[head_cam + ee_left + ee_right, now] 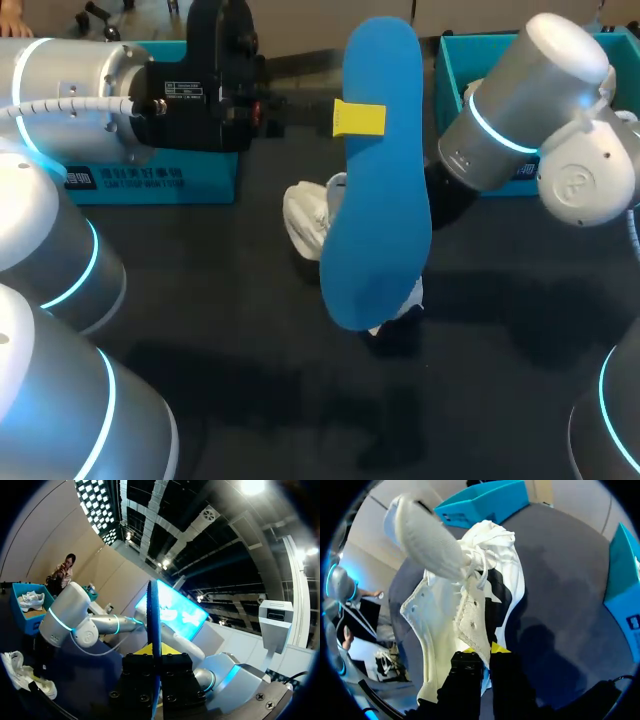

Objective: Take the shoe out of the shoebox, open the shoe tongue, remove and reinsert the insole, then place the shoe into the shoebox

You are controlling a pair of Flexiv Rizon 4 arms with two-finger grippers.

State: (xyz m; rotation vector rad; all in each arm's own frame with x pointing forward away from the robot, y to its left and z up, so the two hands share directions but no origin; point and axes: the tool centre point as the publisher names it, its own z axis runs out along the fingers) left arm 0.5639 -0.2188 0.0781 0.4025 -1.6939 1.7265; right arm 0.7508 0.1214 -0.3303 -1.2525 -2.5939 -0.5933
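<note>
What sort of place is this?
Probably a robot test bench: at a dark table the left arm holds a blue insole, the right arm a white shoe, with teal shoeboxes behind.

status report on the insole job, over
Left gripper shut on blue insole, held up over the table. Right gripper shut on white shoe upper. Shoe under insole.

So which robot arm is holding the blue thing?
The left arm: its jaws pinch the blue insole. The right arm has the white shoe in its jaws instead.
</note>
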